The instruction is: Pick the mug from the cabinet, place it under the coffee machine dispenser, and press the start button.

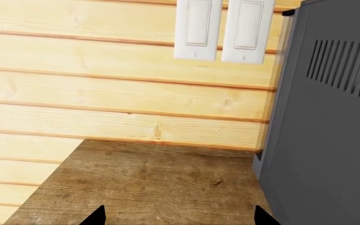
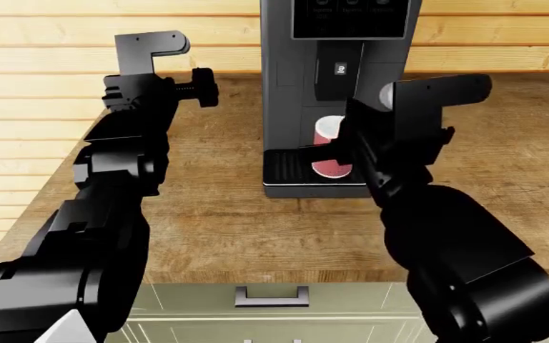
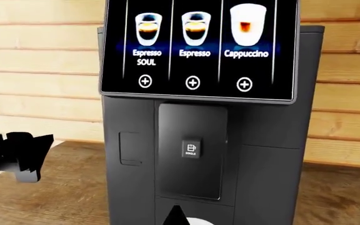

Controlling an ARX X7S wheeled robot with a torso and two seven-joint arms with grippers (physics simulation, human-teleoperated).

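Note:
The red mug (image 2: 330,133) with a white inside stands on the black ribbed tray (image 2: 282,166) under the coffee machine dispenser (image 2: 339,69), a dark spout block with a small white mark. In the right wrist view the dispenser (image 3: 191,149) faces me and only the mug's white rim (image 3: 206,222) shows. My right gripper (image 3: 176,216) is shut and empty, its tips together just in front of and above the mug; in the head view it (image 2: 314,149) reaches across the mug. My left gripper (image 1: 180,218) is open and empty over the counter left of the machine, raised in the head view (image 2: 201,87).
The machine's touch screen (image 3: 196,47) shows three drinks with plus buttons. The machine's grey vented side (image 1: 330,140) is close to my left gripper. Two white wall switches (image 1: 224,28) sit on the plank wall. A drawer handle (image 2: 271,294) is below the wooden counter (image 2: 226,229).

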